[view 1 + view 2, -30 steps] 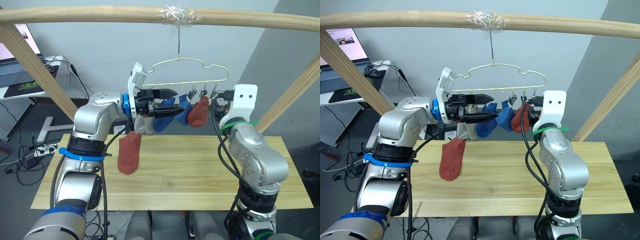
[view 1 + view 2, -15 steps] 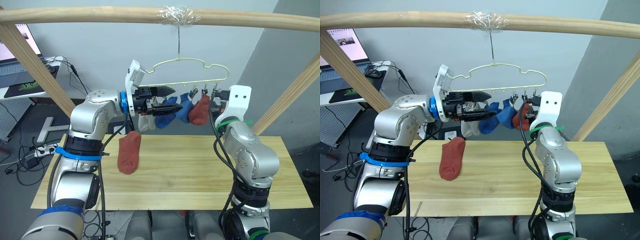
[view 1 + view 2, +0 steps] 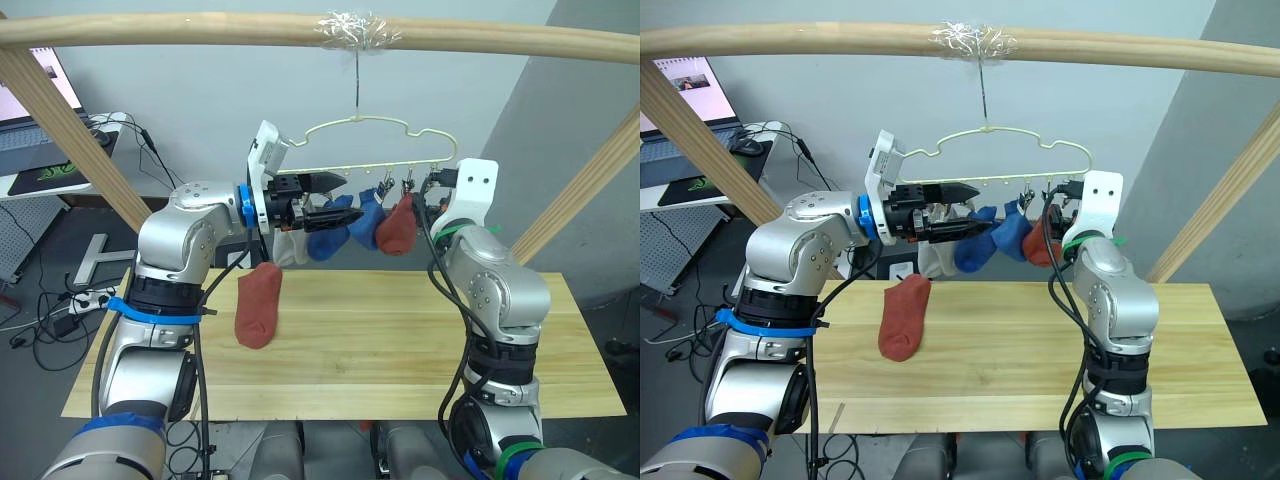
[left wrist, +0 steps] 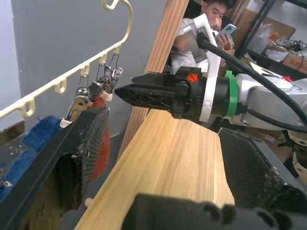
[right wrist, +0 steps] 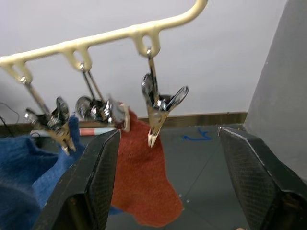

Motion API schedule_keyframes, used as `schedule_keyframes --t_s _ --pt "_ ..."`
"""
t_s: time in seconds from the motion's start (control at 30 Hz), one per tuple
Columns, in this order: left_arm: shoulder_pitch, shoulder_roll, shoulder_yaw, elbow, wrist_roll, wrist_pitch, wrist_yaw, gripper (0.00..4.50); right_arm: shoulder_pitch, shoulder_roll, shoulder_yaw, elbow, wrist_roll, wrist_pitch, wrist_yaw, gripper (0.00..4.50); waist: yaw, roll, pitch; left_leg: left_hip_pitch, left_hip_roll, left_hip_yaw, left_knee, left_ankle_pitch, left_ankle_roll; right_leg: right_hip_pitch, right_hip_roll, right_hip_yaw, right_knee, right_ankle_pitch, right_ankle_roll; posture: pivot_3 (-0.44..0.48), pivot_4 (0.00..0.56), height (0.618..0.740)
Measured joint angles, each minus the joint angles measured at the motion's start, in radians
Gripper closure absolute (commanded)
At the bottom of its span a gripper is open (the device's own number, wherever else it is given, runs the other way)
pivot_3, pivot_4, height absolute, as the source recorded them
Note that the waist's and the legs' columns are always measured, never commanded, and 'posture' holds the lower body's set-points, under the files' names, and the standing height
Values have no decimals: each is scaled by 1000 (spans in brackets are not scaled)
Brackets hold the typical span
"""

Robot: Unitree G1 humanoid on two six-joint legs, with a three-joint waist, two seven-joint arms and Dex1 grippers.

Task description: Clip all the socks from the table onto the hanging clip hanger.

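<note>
Rust-red sock (image 3: 259, 305) lies near tabletop (image 3: 400, 350) left edge; left gripper (image 3: 338, 201) parted, empty, beside clip hanger (image 3: 380, 145); right gripper (image 5: 168, 191) spread wide, empty, facing bare end clip (image 5: 156, 108).

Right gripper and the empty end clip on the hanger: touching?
Apart. In the right wrist view the empty clip hangs in the open space between the right gripper's two black fingers, with background visible on both sides of it.

The left gripper (image 3: 335, 197) covers the top of the grey sock (image 3: 286, 246) and part of a blue sock (image 3: 322, 245). The hanger (image 5: 110, 36) is cut off in the right wrist view. The right gripper (image 3: 430, 190) is mostly hidden behind its white mount.
</note>
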Motion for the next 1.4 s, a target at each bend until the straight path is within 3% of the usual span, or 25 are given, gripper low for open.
schedule_keyframes --t_s 0.07,0.2,1.4 --pt "4 0 0 -13 0 0 3 357 -9 -10 -1 35 0 -17 4 1127 0 0 0 0 0 0 0 0 0 0 0 0 0 0 0 106 141 740" --pt "17 1 0 -19 -2 0 14 357 -30 -20 -4 69 0 -39 5 2018 1 0 0 0 0 0 0 0 0 0 0 0 0 0 0 113 143 740" --pt "38 1 0 -52 -3 1 69 357 -182 -21 -26 338 26 -179 -17 2018 24 0 0 0 0 0 -1 0 0 0 0 0 -1 0 0 143 150 740"
